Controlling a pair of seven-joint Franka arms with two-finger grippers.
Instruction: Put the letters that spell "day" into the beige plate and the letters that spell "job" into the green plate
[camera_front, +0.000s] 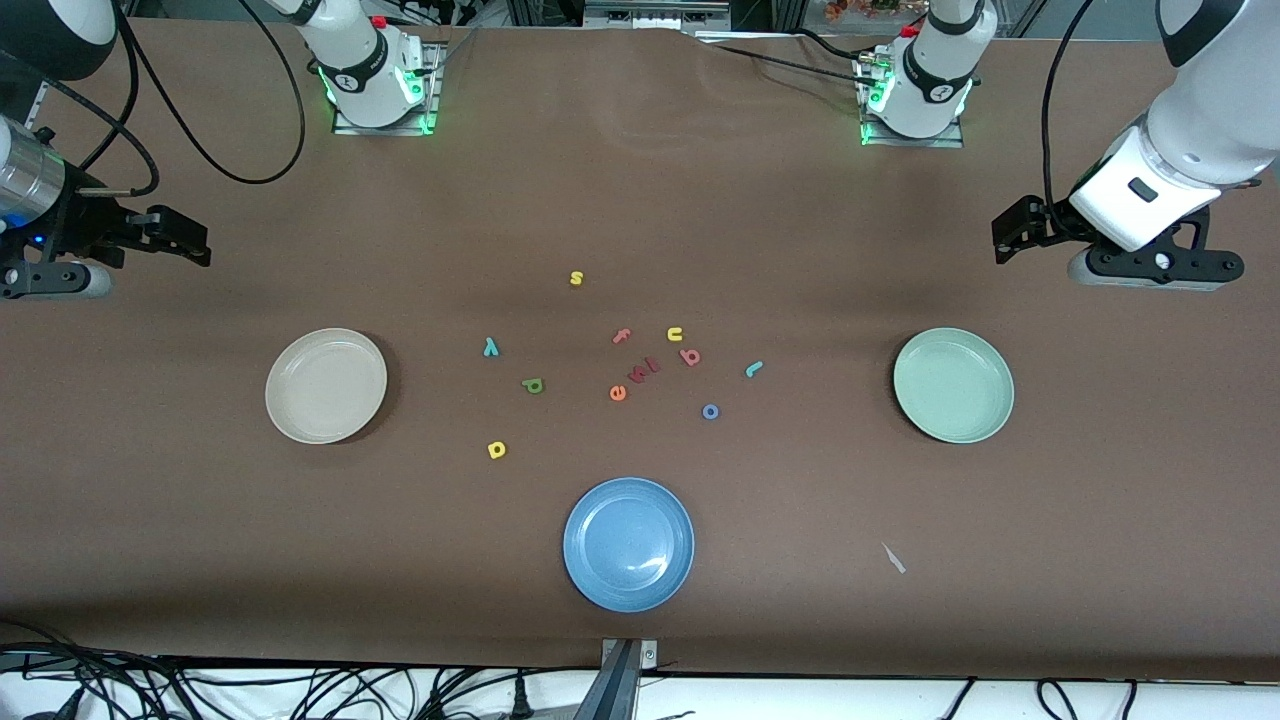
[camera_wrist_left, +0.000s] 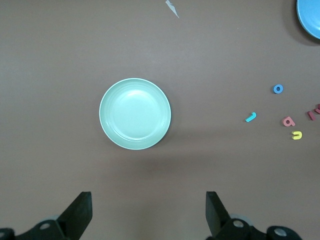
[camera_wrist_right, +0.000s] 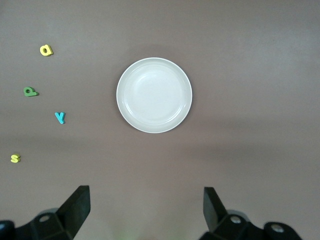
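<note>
Both my grippers wide open and empty, nothing sorted yet.

Going left to right across the front view: my right gripper (camera_front: 190, 240) hangs at the upper left edge with its jaws spread, over bare table above the beige plate (camera_front: 326, 385), which sits empty at mid-left. Next come the teal "y" (camera_front: 490, 347), the green "d" (camera_front: 532, 385) and the yellow "a" (camera_front: 496, 450), loosely spaced, so any of them gives a clean first pick. I would come straight down and pinch across the narrow strokes. Past the centre, the pinkish-red "b" (camera_front: 690, 356) lies close under the yellow "u" (camera_front: 675, 334); there I must not nudge the neighbour. The blue "o" (camera_front: 710, 411) and the teal "j" (camera_front: 754, 369) stand freer. The green plate (camera_front: 953, 385) is empty at mid-right, and my left gripper (camera_front: 1010, 235) waits, spread wide, at the upper right.
</note>
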